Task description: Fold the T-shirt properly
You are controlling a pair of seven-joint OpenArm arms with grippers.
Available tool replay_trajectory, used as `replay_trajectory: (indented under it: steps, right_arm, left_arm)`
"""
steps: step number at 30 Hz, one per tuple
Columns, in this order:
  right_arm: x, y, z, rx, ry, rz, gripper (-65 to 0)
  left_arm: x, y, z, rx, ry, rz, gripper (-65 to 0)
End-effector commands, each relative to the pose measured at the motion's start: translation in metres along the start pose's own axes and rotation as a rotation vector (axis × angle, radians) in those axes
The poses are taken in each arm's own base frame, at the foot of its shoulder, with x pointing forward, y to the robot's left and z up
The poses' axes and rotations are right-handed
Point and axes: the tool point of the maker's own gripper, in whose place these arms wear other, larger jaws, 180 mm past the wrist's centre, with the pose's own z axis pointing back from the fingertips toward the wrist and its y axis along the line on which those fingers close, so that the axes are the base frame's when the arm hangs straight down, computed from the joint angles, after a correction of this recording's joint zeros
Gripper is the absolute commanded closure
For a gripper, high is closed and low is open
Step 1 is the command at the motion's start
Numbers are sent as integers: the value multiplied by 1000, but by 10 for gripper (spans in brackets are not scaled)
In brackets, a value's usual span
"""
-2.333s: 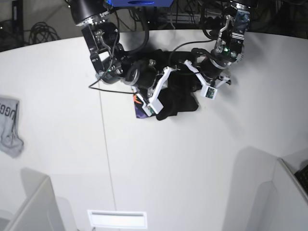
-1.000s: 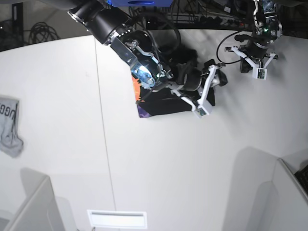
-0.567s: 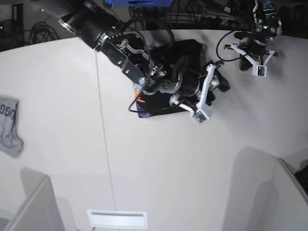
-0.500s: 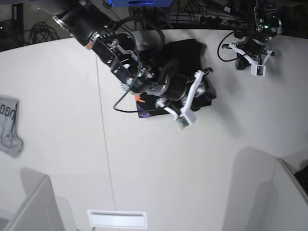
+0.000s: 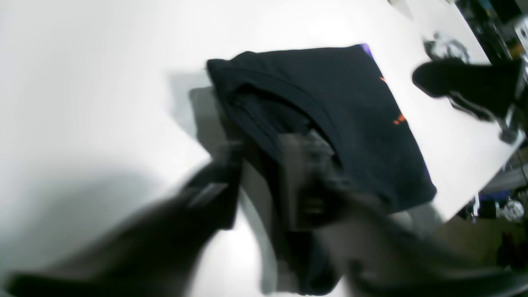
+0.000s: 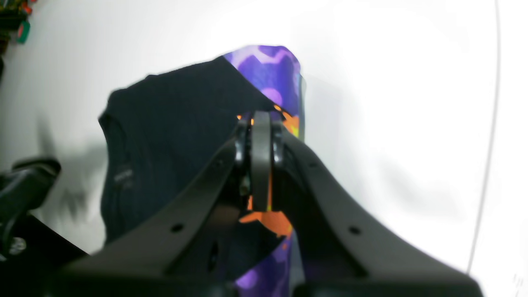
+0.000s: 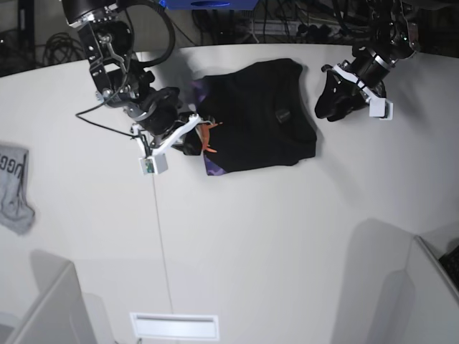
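Note:
The black T-shirt (image 7: pixel 265 115) lies folded in a rough square at the back of the white table (image 7: pixel 237 236). Its orange and purple print shows along its left edge (image 6: pixel 272 74). My right gripper (image 7: pixel 195 140) is shut at that printed edge (image 6: pixel 261 119). I cannot tell whether cloth is pinched between the fingers. My left gripper (image 7: pixel 331 100) is open and empty just off the shirt's right side. In the blurred left wrist view it (image 5: pixel 266 156) hangs over the shirt's (image 5: pixel 350 103) folded layers.
A small grey cloth with lettering (image 7: pixel 14 186) lies at the table's left edge. White partitions stand at the front left (image 7: pixel 50 308) and front right (image 7: pixel 401 287), with a white slot (image 7: pixel 174 326) between them. Cables lie beyond the far edge.
My right arm has swept back left from over the shirt to its left edge, leaving the shirt uncovered. My left gripper has come up a little toward the shirt's right side.

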Motion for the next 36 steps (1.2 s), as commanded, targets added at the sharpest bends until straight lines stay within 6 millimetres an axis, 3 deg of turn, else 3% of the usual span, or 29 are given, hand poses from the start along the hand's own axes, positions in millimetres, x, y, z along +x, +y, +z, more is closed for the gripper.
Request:
replay_trajectory:
  steps: [1,4,7,10,14,17,21,23,24,29,32,36]
  right_arm:
    - [10,4,4,21,-39,16,0]
    - [2,1,6,13,-22,15,0]
    - [-4,1,7,12,-9,8,0]
    - [-7,0,8,8,-1,6,0]
    - [-10,-1,10,5,2,1,0]
    - [-9,-3,13,3,1,15,0]
    - [-11,-5,16,-1,5,14,0]
    - [-12,-12,19,-19,2,2,0]
    - [-11,-20,21,-40,-5,-14,0]
    - [-11,-50,34,-122,-27,-63,0]
    - [-9,-80,49,-204,-51,-105,0]
    - [-7,-119,73,-321,-109,-199,0]
  left_arm:
    - [17,-7,-2,-33,-63,-3,-321]
    - [10,-13,-17,-63,-57,28,-515]
    - [-2,-21,-39,-112,-25,61,-612]
    - [-15,-26,-56,-148,15,89,-614]
    - [-30,-14,-67,-105,55,148,-599]
    - [-31,-6,-73,-60,62,179,-601]
    - [-32,-16,-85,-76,85,177,-597]
    - [-33,-16,-91,-58,96,191,-561]
    - [-32,-17,-95,-49,102,196,-510]
    - [-26,-22,-111,-49,142,155,-165]
    - [-21,-24,-123,-39,187,104,0]
    - [-21,-30,-139,-67,320,-7,0]
